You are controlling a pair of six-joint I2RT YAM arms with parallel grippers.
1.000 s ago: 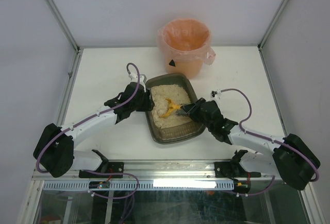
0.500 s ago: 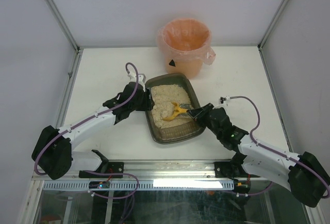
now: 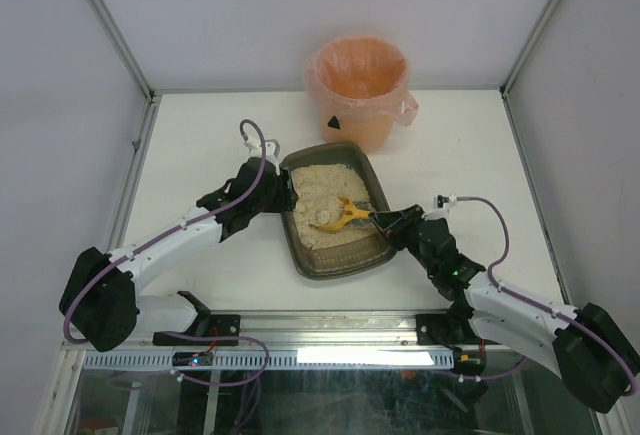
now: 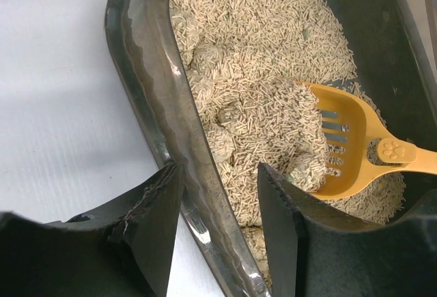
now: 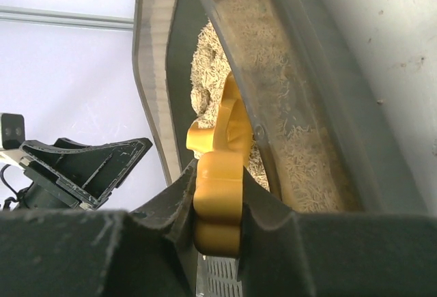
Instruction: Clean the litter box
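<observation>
Table (image 3: 470, 145) first, white and walled in by pale panels, and in the middle of it, a touch left of centre, sits the litter box (image 3: 335, 265), a dark tray with its long side running near to far and beige litter (image 3: 318, 187) heaped toward the far end. Just beyond its far right corner stands the orange-pink bucket (image 3: 360, 90) with a bag lining, close to the tray, though I can't say whether they touch. Inside the tray lies the yellow scoop (image 3: 340, 213), its slotted head down in the litter and piled with pellets, its handle running right and near toward the tray's right wall. That wall crowds the right wrist view and hides most of the scoop head from there. Now the arms: the left arm (image 3: 170, 240) reaches from the near left corner, stretched low toward the tray's left side, and the left gripper (image 4: 218, 174) sits astride the left rim, jaws apart, one finger outside over the table, the other inside over the litter, with no visible squeeze on the wall. The right arm (image 3: 510, 300) comes in low from the near right, and the right gripper (image 5: 218, 174) is clamped tight on the end of the scoop's handle, just inside the right wall.
</observation>
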